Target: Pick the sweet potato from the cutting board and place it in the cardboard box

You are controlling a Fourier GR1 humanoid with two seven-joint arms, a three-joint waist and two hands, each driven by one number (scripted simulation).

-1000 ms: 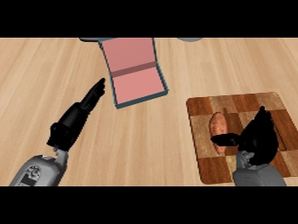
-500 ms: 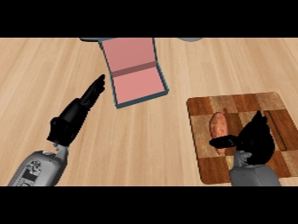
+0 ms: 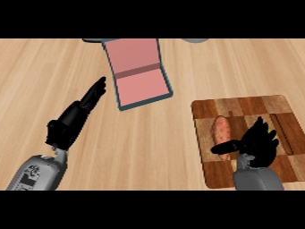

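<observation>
bare counter (image 3: 181, 134) between cutting board (image 3: 247, 107), cardboard box (image 3: 138, 71)

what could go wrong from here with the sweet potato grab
The right hand sits open beside the sweet potato, only its thumb near the lower end, so closing now might nudge it across the cutting board rather than grasp it. The cardboard box lies a little way up and to the left, a short carry.

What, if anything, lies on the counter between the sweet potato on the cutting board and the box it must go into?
Nothing visible does. The sweet potato lies on the cutting board, with the right hand beside it. Between the board and the cardboard box, up and to the left, only bare wooden counter shows. The left hand rests off to the left.
</observation>
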